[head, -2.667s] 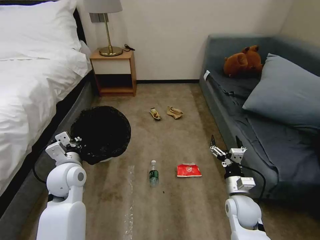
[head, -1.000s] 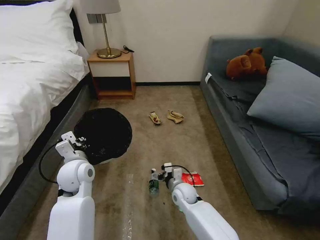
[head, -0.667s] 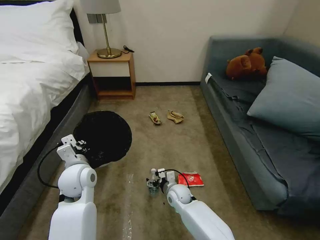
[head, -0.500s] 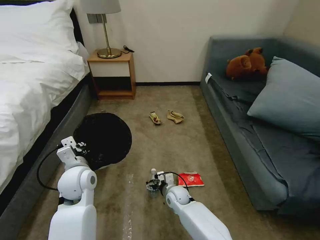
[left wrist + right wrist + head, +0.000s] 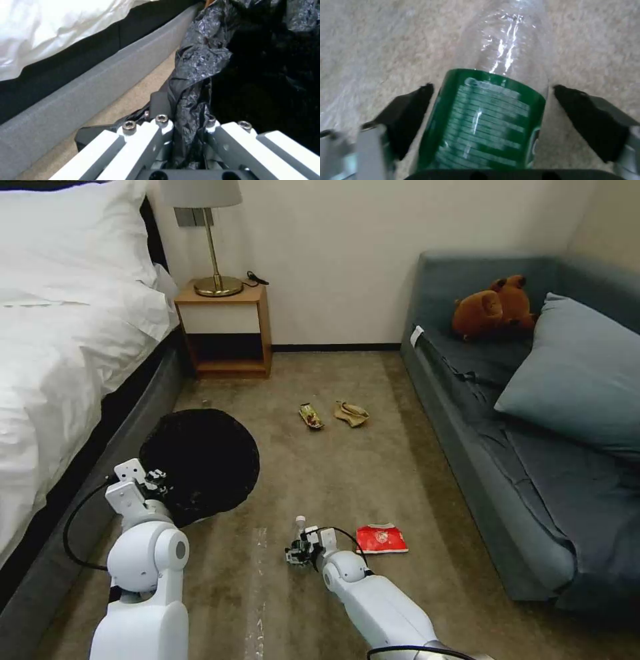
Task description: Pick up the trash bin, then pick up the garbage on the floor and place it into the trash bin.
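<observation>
On the carpet, the right gripper (image 5: 490, 120) straddles the clear, green-labelled plastic bottle (image 5: 493, 112), jaws apart; light, slippery, best pinched at the label. The left gripper (image 5: 186, 130) clamps the black-bagged white trash bin (image 5: 200, 463).

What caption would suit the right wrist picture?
Right claw open around the green-labelled clear bottle lying on the carpet.

Carpet (image 5: 347, 460) between bed (image 5: 60, 347) and sofa (image 5: 533, 447).
</observation>
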